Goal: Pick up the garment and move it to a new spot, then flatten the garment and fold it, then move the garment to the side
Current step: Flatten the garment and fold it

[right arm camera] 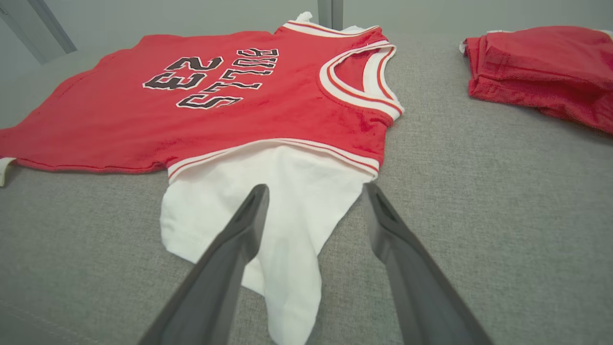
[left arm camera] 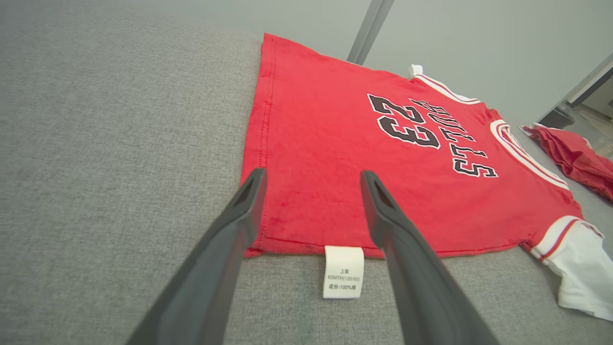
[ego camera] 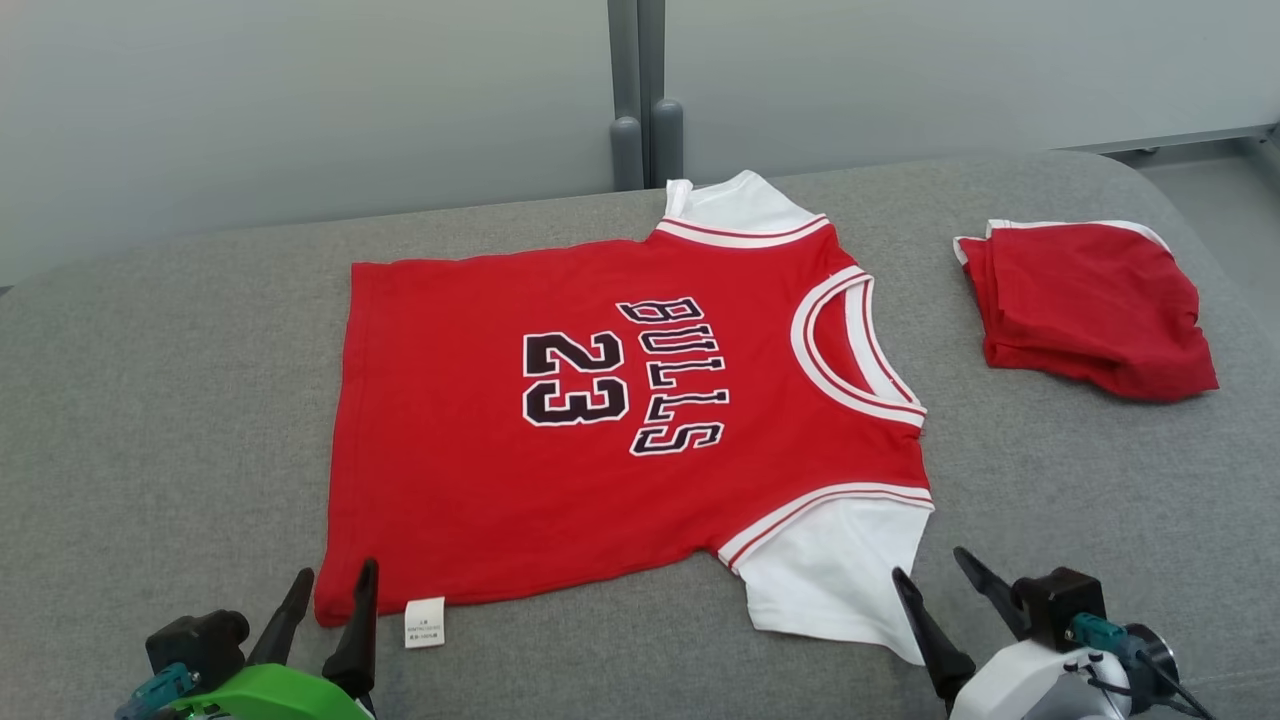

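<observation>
Surface (ego camera: 150, 400): grey woven upholstery with rounded far corners, backed by pale grey-green wall panels (ego camera: 300, 100) with a dark grey post (ego camera: 640, 90) at their join. Garment (ego camera: 480, 500): small red jersey with "BULLS" and "23" in black outlined white, and white-and-red striped trim at the neck and armholes; it lies spread flat, front up, at the middle of the surface, neck toward the robot's right, hem toward its left. Near sleeve (ego camera: 830, 570): white, slightly rumpled, pointing toward the robot. Far sleeve (ego camera: 740, 205): white, at the garment's far edge. Care label (ego camera: 424, 622): white, printed, sticking out from the near edge by the hem corner onto bare surface. Folded red bundle (ego camera: 1090, 305): red cloth with white edging, lying well apart from the garment at the far right. Left hand (ego camera: 338, 568): green body, two dark fingers spread wide, grasping nothing, tips over the near hem corner; in the left wrist view the label lies between them. Right hand (ego camera: 927, 561): white body, fingers released, holding nothing, tips at the near sleeve; whether they touch the cloth cannot be told
</observation>
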Motion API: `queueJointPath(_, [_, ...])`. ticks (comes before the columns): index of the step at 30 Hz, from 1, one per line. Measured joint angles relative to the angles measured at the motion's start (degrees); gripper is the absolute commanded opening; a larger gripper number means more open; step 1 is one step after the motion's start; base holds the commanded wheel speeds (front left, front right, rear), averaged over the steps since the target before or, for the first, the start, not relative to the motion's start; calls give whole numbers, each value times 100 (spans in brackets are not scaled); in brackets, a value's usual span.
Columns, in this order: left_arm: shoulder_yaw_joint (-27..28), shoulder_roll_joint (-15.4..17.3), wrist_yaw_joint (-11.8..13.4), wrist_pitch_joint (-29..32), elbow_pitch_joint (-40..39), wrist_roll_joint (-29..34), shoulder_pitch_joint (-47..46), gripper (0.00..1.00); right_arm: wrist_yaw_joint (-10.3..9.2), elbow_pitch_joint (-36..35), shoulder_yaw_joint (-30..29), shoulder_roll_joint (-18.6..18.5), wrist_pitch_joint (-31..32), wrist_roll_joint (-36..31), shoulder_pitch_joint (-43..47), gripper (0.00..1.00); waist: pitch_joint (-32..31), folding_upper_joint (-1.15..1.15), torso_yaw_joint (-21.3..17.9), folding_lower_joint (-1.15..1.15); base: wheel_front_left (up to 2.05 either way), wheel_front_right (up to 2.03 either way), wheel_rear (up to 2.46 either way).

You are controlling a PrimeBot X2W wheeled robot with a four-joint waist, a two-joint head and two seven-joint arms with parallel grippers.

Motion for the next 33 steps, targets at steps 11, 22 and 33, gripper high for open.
queueJointPath(11, [-86, 8, -2, -2, 82, -20, -35, 100, 202, 535, 230, 88, 204, 47, 143, 100, 137, 0, 2, 0, 0, 0, 0])
queueJointPath(22, [-114, 20, -7, -3, 182, -65, -163, 100, 267, 775, 253, 181, 208, 49, 12, 100, 185, 0, 22, 0, 0, 0, 0])
queueJointPath(33, [-124, 69, -7, -11, 253, -73, -219, 100, 300, 814, 222, 277, 141, 51, -81, 69, 224, 0, 14, 0, 0, 0, 0])
